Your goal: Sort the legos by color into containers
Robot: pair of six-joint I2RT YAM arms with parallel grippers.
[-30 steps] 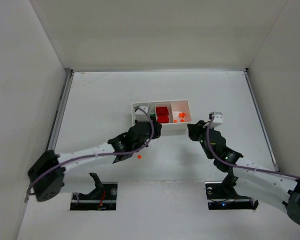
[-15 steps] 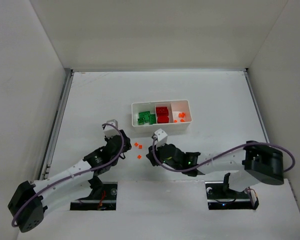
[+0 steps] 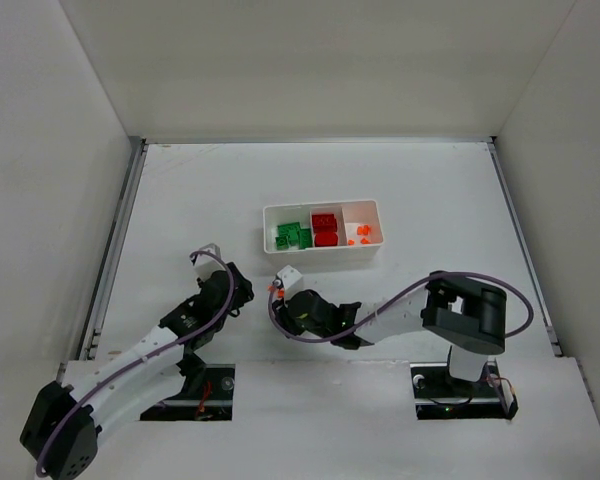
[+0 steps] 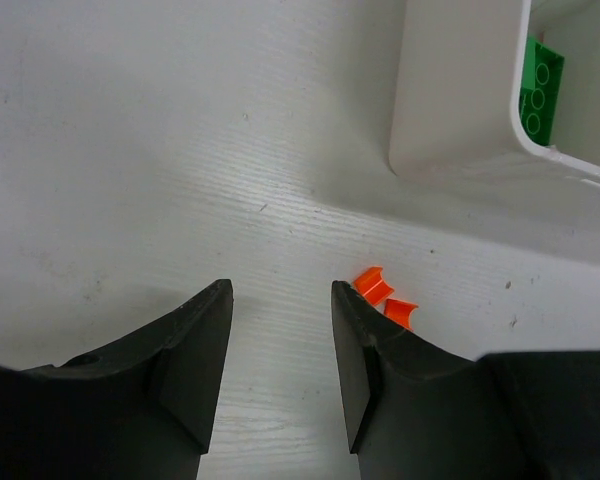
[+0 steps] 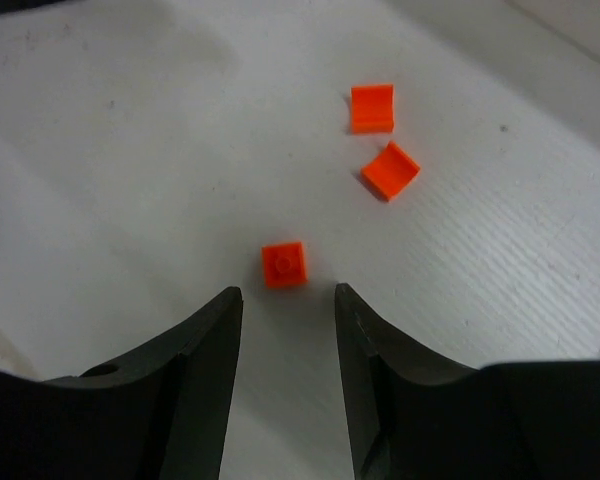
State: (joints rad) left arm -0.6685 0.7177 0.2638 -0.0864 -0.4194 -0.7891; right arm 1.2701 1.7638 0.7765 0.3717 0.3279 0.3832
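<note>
The white tray (image 3: pixel 271 213) holds green bricks (image 3: pixel 290 236) in its left compartment, red bricks (image 3: pixel 325 229) in the middle one and orange bits (image 3: pixel 360 235) in the right one. Three orange bits lie loose on the table in front of it. In the right wrist view one studded orange bit (image 5: pixel 284 264) lies just ahead of my open right gripper (image 5: pixel 285 300), with two more (image 5: pixel 390 169) beyond. My left gripper (image 4: pixel 280 300) is open and empty; two orange bits (image 4: pixel 373 285) lie just right of its right finger. The tray corner (image 4: pixel 450 100) is ahead of it.
Both grippers (image 3: pixel 242 296) (image 3: pixel 278 300) sit close together in front of the tray's left end. White walls enclose the table on three sides. A metal rail (image 3: pixel 115 250) runs along the left edge.
My right gripper has swung left and back over the loose orange bits. My left arm has drawn back a little to the left. The orange bits have not moved.
</note>
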